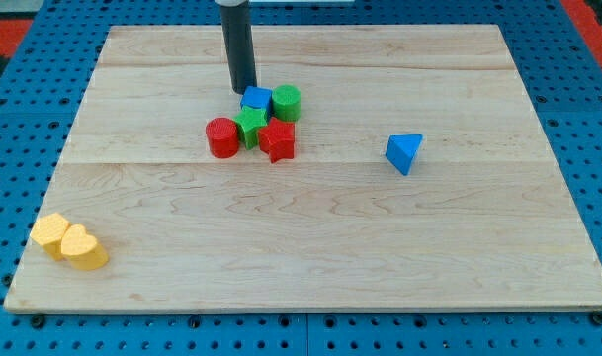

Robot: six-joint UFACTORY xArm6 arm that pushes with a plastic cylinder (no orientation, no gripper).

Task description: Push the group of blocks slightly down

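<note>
I have no jaws, only my tip (pixel 243 91), touching the blue block (pixel 256 100) from its 10 o'clock. The cluster sits at the board's (pixel 310 247) 12 o'clock: green cylinder (pixel 288 103), green block (pixel 250 126), red cylinder (pixel 222 137), red block (pixel 277 140). A blue triangular block (pixel 403 152) lies at 3 o'clock, two yellow blocks (pixel 69 241) at 8 o'clock.

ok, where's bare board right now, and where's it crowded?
Crowded: top centre, where my tip touches the blue block beside the green cylinder, green block, red cylinder, red block. Free: between blue triangle and yellow blocks, along the view's bottom.
</note>
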